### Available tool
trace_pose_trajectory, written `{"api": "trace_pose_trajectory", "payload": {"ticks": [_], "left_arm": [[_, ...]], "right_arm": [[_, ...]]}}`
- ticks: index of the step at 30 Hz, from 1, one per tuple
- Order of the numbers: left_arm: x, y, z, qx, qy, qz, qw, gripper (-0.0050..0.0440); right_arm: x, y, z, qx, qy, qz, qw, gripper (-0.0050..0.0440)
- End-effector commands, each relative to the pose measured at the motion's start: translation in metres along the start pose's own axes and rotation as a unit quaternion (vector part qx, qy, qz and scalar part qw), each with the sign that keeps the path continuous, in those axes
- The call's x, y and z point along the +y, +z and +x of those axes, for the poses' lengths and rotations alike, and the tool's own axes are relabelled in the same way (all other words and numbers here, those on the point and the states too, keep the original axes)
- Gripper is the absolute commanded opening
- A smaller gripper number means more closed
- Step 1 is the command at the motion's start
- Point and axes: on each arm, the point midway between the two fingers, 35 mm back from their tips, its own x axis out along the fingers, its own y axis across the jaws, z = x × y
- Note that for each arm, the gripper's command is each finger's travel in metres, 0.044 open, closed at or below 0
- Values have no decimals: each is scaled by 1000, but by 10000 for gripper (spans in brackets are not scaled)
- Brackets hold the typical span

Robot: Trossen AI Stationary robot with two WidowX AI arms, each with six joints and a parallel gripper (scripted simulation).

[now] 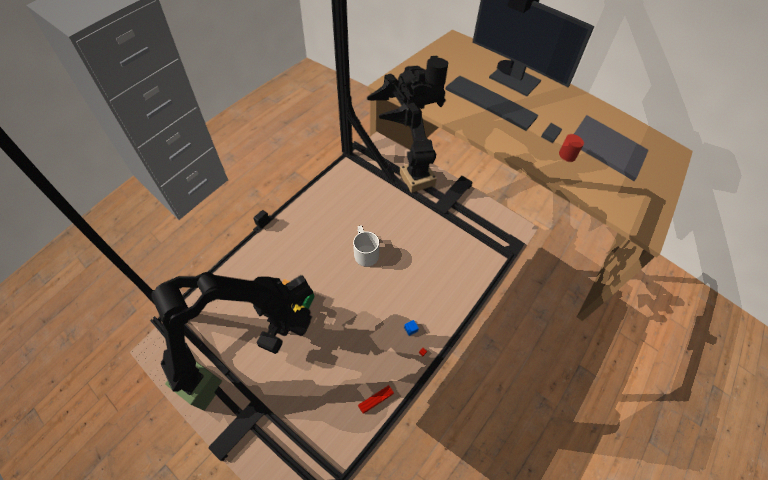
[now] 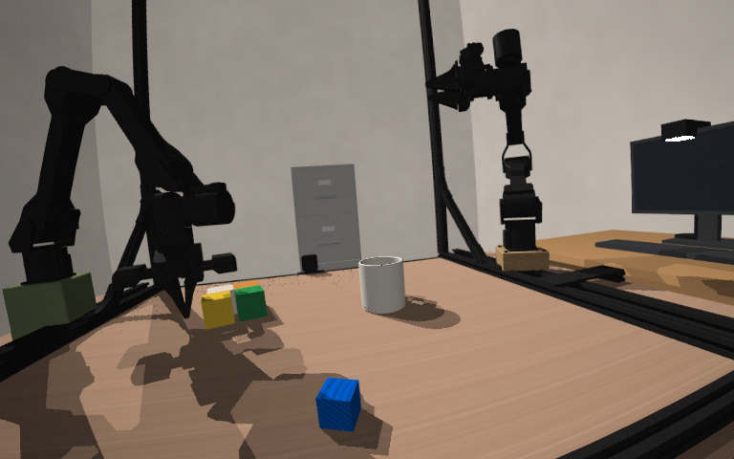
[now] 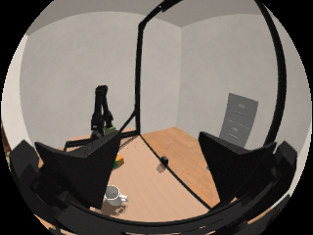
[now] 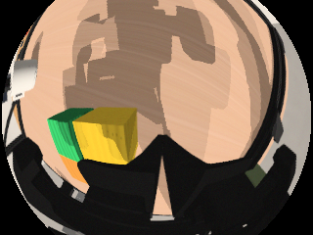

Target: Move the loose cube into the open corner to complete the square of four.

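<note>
A: State of the right gripper (image 1: 284, 318) (image 2: 186, 314) (image 4: 162, 139)?
B: Closed, fingertips together, nothing between them. Its tips point down, low over the table (image 1: 317, 226) (image 2: 486, 335) (image 3: 147, 186) (image 4: 196, 98); contact with the wood, cannot tell.
A: Position of the yellow cube (image 1: 297, 308) (image 2: 217, 311) (image 4: 105, 134), taken as the loose one?
B: Just beside the closed tips, outside the claw. Exterior view: to the picture's right of them. Whether claw and cube touch, cannot tell.
A: Its neighbours?
B: Green cube (image 1: 308, 300) (image 2: 251, 304) (image 3: 115, 164) (image 4: 61, 134) alongside; white cube (image 2: 219, 289) and orange cube (image 1: 285, 282) (image 2: 247, 284) (image 3: 119, 159) (image 4: 73, 169) behind in the exterior view. A pale strip shows between yellow and green there. Flush fit: cannot confirm.
A: Left gripper (image 1: 376, 107) (image 2: 429, 90) (image 3: 158, 142)?
B: Open wide, empty, raised in the air, well apart from the cubes.
A: Other items?
B: White mug (image 1: 366, 251) (image 2: 381, 287) (image 3: 112, 196) upright; blue cube (image 1: 411, 327) (image 2: 337, 405) apart from the group.
</note>
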Motion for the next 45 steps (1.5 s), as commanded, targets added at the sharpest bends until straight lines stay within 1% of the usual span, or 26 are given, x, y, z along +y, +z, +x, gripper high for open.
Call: {"api": "trace_pose_trajectory", "payload": {"ticks": [1,45], "left_arm": [[-1,0,0,0,-2,1,1000,400],[-1,0,0,0,-2,1,1000,400]], "right_arm": [[2,1,0,-1,0,1,1000,0],[13,1,0,-1,0,1,1000,0]]}}
